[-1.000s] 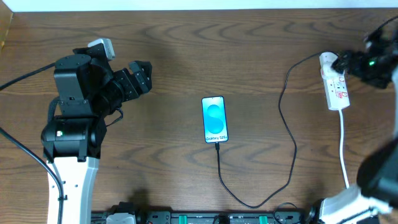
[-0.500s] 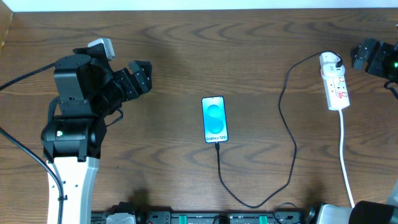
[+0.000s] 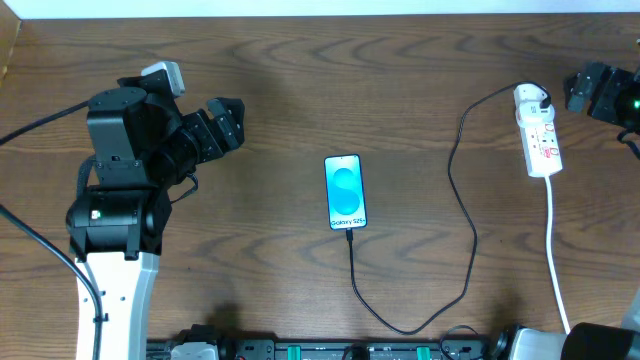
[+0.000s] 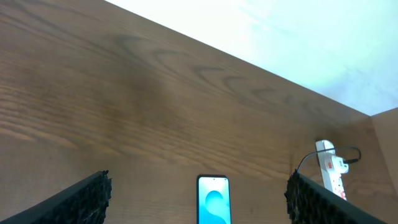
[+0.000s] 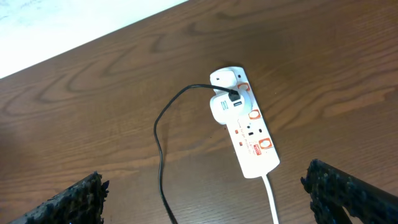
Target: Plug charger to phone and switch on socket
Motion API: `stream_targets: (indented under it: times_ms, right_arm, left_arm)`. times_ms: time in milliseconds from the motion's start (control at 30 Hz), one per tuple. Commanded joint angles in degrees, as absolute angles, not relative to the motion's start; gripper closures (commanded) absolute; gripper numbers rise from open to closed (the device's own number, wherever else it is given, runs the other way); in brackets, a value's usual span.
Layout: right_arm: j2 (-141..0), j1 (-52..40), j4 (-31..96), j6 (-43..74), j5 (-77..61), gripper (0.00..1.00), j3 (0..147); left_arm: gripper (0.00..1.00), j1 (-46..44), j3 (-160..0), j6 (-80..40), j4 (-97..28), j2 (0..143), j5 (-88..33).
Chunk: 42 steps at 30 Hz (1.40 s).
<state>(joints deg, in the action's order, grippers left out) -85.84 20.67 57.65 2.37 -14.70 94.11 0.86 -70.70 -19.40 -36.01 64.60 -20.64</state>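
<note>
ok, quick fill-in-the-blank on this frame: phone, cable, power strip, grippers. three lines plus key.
1. The phone lies flat with its lit screen facing ____.
2. The black cable runs from the power strip to the ____.
3. The left gripper and the right gripper both stand ____, holding nothing.

Missing words: up; phone; open.

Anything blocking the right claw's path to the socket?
Nothing visible. The right claw is open beside the socket, with only bare table between them; the charger trails off the socket's other side.
</note>
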Motion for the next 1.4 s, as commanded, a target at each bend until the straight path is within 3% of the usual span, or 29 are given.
stream_targets:
  times_ms: [0, 467, 800, 1100, 1367]
  right_arm:
    - [-85.3, 20.6, 57.7, 2.9, -14.5, 0.01, 94.3]
    - [-85.3, 20.6, 57.7, 2.9, -14.5, 0.01, 94.3]
    - [-85.3, 20.6, 57.7, 2.9, -14.5, 0.01, 94.3]
    - [-85.3, 20.6, 57.7, 2.9, -14.5, 0.01, 94.3]
    - [-85.3, 20.6, 57.7, 2.9, -14.5, 0.01, 94.3]
  left_arm:
    - [0.10, 1.1, -71.2, -18.4, -36.0, 64.4, -20.3]
    - [0.11, 1.0, -71.0, -18.4, -36.0, 64.3, -20.2]
    - [0.11, 0.9, -60.8, -18.5, -36.0, 56.8, -18.6]
    - [0.10, 1.0, -42.5, -18.4, -33.8, 40.1, -17.1]
    - [0.10, 1.0, -23.7, -15.4, -13.8, 18.8, -11.9]
